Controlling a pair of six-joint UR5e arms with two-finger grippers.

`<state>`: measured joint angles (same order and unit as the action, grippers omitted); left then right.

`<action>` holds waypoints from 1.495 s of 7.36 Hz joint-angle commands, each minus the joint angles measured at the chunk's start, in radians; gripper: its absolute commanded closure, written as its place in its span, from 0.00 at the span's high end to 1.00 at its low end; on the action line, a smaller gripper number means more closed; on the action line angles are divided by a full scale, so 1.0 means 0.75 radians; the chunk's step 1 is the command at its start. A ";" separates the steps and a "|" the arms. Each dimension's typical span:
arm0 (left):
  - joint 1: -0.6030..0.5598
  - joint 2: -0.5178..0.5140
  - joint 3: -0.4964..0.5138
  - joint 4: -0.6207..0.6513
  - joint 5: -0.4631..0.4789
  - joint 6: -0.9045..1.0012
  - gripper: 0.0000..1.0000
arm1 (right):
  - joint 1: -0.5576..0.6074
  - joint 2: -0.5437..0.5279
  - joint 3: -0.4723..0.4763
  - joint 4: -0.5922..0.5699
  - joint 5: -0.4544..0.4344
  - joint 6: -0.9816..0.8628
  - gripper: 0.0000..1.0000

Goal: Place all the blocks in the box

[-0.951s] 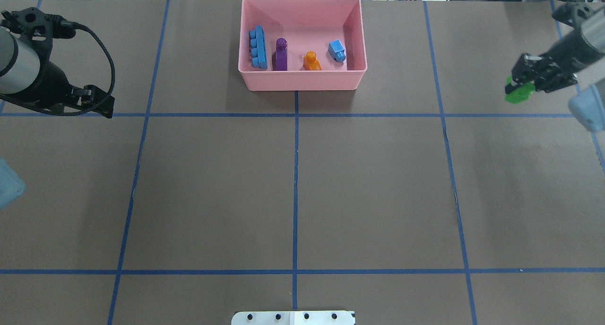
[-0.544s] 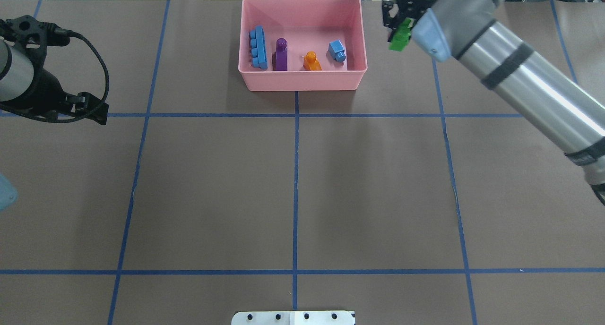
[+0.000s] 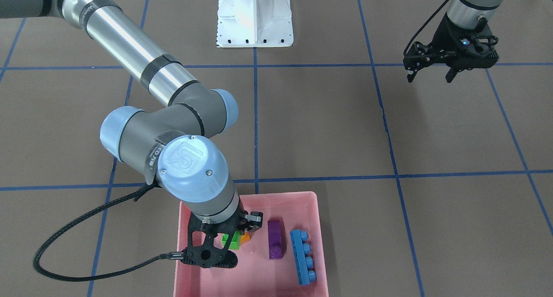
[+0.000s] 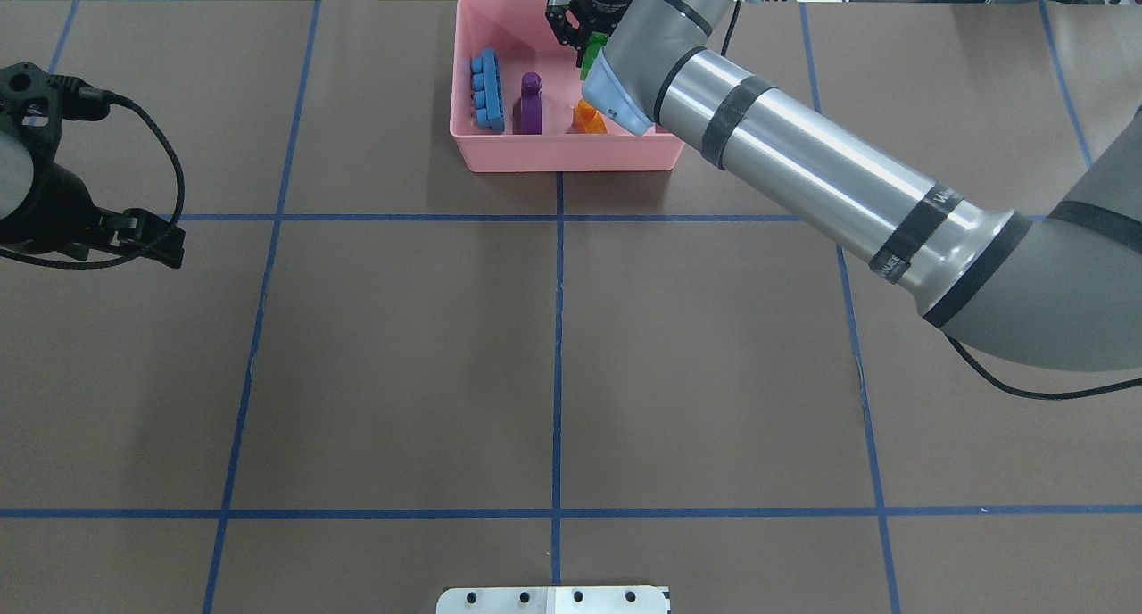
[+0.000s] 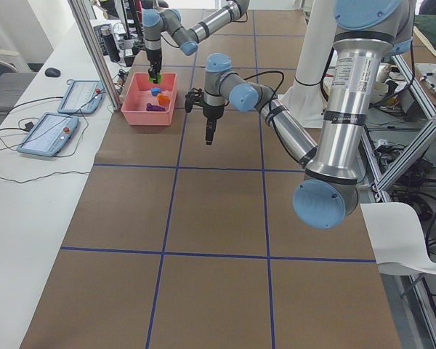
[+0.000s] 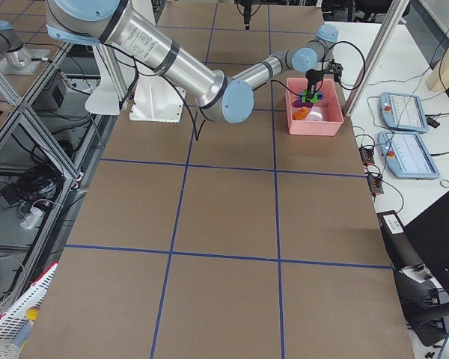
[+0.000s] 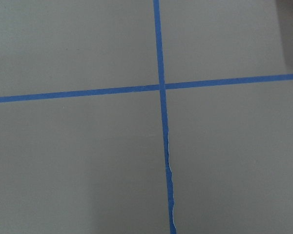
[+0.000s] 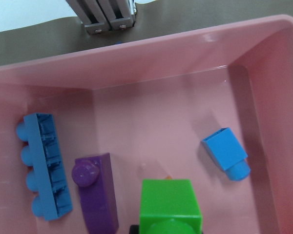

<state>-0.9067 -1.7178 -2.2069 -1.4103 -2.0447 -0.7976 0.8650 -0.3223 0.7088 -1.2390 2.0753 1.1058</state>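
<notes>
The pink box (image 4: 571, 154) stands at the table's far middle. In it lie the long blue brick (image 4: 488, 89), the purple brick (image 4: 531, 103) and the orange brick (image 4: 587, 117). The small blue brick (image 8: 227, 153) shows in the right wrist view and is hidden by the arm in the overhead view. My right gripper (image 3: 233, 240) is shut on the green brick (image 3: 232, 241) and holds it over the box's inside, just above the orange brick (image 3: 245, 238). My left gripper (image 3: 430, 76) is open and empty, far from the box over bare table.
The white robot base (image 3: 255, 16) stands at the near middle edge. An aluminium post (image 8: 102, 14) rises just behind the box's far wall. My right arm's forearm (image 4: 803, 177) stretches across the table's right half. Blue tape lines (image 7: 161, 87) cross the brown mat.
My right arm has swung left with the green brick, from the table's right edge to over the box. My left gripper has drifted back toward the robot's side.
</notes>
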 commanded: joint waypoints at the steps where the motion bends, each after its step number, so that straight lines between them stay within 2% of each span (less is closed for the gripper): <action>1: 0.012 0.004 -0.003 0.001 0.000 -0.002 1.00 | -0.008 0.015 0.040 -0.002 -0.014 0.021 1.00; 2: 0.012 0.040 -0.015 -0.017 -0.008 0.002 1.00 | 0.014 -0.111 0.322 -0.227 0.037 -0.002 1.00; 3: 0.010 0.069 -0.023 -0.034 -0.059 0.067 1.00 | 0.045 -0.290 0.687 -0.442 0.047 -0.030 1.00; 4: -0.006 0.081 -0.019 -0.032 -0.108 0.187 1.00 | 0.084 -0.582 1.062 -0.531 0.059 -0.111 1.00; 5: -0.051 0.126 -0.007 -0.034 -0.117 0.287 1.00 | 0.145 -0.897 1.341 -0.518 0.128 -0.215 1.00; 6: -0.138 0.145 0.016 -0.034 -0.153 0.391 1.00 | 0.243 -1.124 1.499 -0.518 0.170 -0.366 1.00; 7: -0.256 0.151 0.089 -0.036 -0.261 0.544 1.00 | 0.353 -1.331 1.592 -0.516 0.215 -0.554 1.00; 8: -0.385 0.151 0.183 -0.038 -0.337 0.726 1.00 | 0.490 -1.501 1.597 -0.518 0.286 -0.811 1.00; 10: -0.596 0.151 0.371 -0.038 -0.397 1.013 1.00 | 0.778 -1.713 1.536 -0.522 0.405 -1.252 1.00; 11: -0.670 0.151 0.440 -0.036 -0.397 1.116 1.00 | 0.826 -1.789 1.526 -0.520 0.411 -1.403 1.00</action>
<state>-1.3262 -1.6049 -1.9527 -1.4385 -2.3311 -0.0737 1.4007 -1.5783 1.8701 -1.6294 2.3585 0.2217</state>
